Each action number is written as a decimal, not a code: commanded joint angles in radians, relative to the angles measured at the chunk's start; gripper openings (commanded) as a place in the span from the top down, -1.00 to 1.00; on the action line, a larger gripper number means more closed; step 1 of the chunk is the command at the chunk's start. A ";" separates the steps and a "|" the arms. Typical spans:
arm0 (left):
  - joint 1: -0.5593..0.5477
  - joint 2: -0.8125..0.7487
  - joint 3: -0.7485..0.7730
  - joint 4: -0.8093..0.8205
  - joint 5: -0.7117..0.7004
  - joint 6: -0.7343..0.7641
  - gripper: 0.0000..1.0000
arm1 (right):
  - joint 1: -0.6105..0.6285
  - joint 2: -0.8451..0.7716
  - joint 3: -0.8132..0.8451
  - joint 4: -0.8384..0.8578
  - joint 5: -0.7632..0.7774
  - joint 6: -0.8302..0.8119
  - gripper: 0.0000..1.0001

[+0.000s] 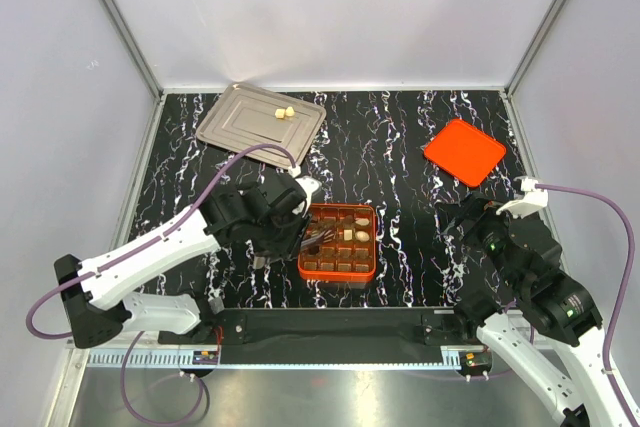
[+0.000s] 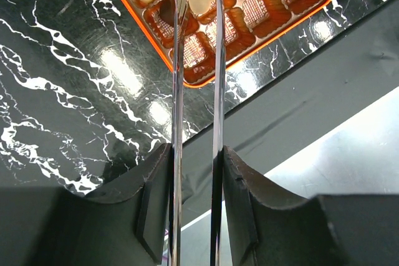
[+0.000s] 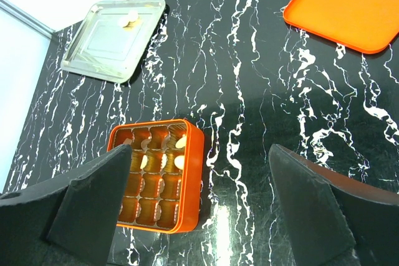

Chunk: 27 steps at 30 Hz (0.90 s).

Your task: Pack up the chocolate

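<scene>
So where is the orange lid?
In the top view, the orange lid lies flat at the far right of the table, right of the orange box.

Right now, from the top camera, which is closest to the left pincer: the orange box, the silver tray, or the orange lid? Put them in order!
1. Orange box, right under the left pincer.
2. Silver tray, back left.
3. Orange lid, back right.
</scene>
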 commanded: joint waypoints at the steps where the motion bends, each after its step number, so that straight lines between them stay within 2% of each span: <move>1: -0.007 -0.022 -0.019 0.079 0.022 -0.023 0.22 | 0.004 0.004 0.029 0.011 0.023 0.011 -0.99; 20: -0.021 0.047 0.017 0.050 0.029 0.001 0.11 | 0.004 -0.011 0.025 0.008 0.031 0.006 -0.99; 23: -0.020 0.053 0.081 0.019 -0.049 0.003 0.11 | 0.004 -0.014 0.024 0.008 0.031 0.009 -0.99; 27: -0.012 0.091 0.277 -0.030 -0.172 0.007 0.08 | 0.004 -0.011 0.029 0.010 0.030 0.008 -0.99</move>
